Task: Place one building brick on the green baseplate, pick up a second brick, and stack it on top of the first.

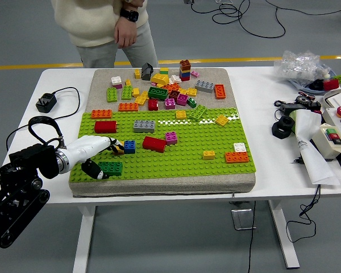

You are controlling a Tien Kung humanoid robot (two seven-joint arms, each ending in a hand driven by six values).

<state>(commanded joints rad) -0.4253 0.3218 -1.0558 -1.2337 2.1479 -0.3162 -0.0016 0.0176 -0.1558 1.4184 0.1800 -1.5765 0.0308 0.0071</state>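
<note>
Baseplate (176, 162) lies flat on its pad, so bricks press on square. Your left hand (99, 156) sits low at its near-left corner, thumb beside the green brick (110, 168), fingers reaching the yellow brick (119, 149); grip unclear, you cannot tell.

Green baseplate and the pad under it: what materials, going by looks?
Green baseplate: looks like hard moulded plastic, semi-gloss; an even grid of studs, with bright glare spots near its far edge. Pad beneath: seems to be grey-beige fabric or felt over something soft; matte, speckled weave, rounded edges. Its filling cannot be seen. The left hand rests at the baseplate's left edge.
</note>
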